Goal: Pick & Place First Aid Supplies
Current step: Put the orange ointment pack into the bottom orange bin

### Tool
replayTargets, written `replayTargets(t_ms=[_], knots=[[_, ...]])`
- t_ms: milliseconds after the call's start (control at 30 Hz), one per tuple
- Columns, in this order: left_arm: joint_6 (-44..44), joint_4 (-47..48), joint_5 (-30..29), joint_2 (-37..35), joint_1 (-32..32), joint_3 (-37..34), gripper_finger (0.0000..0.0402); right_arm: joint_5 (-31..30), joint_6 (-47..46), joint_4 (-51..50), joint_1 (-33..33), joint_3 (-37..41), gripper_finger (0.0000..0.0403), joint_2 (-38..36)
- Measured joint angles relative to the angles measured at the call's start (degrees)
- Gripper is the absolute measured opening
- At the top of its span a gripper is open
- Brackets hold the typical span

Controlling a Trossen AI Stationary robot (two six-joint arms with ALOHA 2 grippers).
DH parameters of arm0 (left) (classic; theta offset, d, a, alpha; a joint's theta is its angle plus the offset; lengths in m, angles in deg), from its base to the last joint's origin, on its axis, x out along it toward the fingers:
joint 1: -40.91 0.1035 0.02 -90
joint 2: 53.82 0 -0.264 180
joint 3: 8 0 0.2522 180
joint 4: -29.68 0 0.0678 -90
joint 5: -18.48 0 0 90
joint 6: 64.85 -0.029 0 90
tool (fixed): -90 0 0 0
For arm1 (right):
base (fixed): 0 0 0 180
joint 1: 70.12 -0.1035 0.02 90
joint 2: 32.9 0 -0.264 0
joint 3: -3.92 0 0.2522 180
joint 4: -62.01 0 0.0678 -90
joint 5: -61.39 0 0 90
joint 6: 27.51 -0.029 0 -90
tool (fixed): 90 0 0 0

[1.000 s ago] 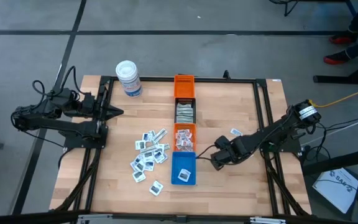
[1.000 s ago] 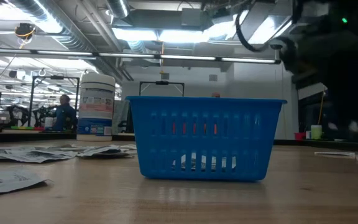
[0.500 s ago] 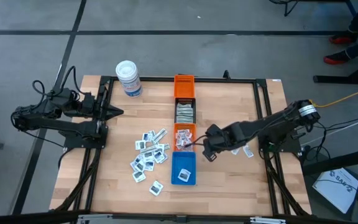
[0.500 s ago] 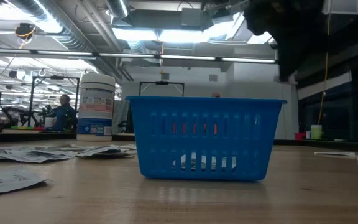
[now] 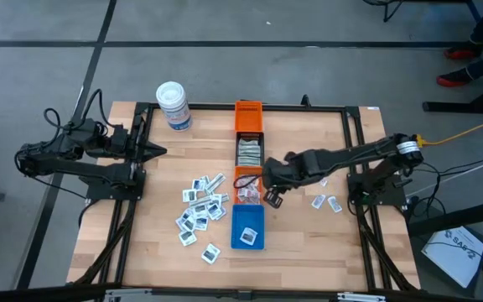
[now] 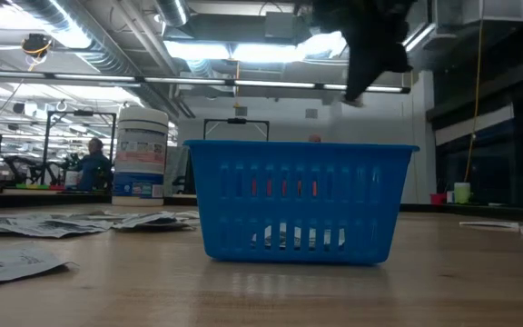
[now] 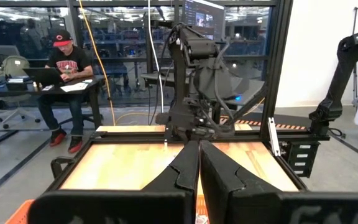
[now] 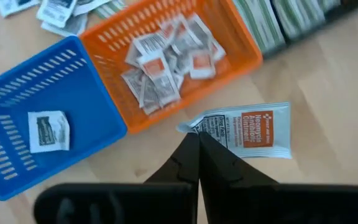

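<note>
Wooden counter (image 5: 325, 243) below, my right gripper (image 8: 197, 138) pinches a red-print packet (image 8: 247, 130) by its corner, just beside the orange bin (image 8: 229, 37). I'm mid-carry; next I'd shift over that bin and release. Left gripper (image 5: 159, 152) waits closed, far side.

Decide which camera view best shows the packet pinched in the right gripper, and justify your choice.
The right wrist view: the white packet with the orange label fills the frame's middle, pinched at one corner by the right gripper, shut on it. The high view shows only the gripper beside the orange bin; the other views don't show the packet clearly.
</note>
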Motion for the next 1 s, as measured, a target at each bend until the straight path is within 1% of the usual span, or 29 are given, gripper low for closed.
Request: replayTargets(t_ms=[200,433,533,800,1000], knots=[[0.0,0.0,0.0,0.0,0.0,0.0,0.0013,0.3,11.3,0.3,1.6,-5.9,0.0005,4.9],[0.0,0.0,0.0,0.0,0.0,0.0,0.0010,3.6,19.3,1.8,3.5,-9.1,0.0005,9.9],[0.0,0.0,0.0,0.0,0.0,0.0,0.0012,5.2,21.3,3.5,4.0,-9.1,0.0005,11.9],[0.0,0.0,0.0,0.0,0.0,0.0,0.0009,5.3,24.1,4.6,4.6,-9.1,0.0005,17.4],[0.0,0.0,0.0,0.0,0.0,0.0,0.0008,5.3,25.9,7.7,4.7,-9.1,0.0005,20.9]])
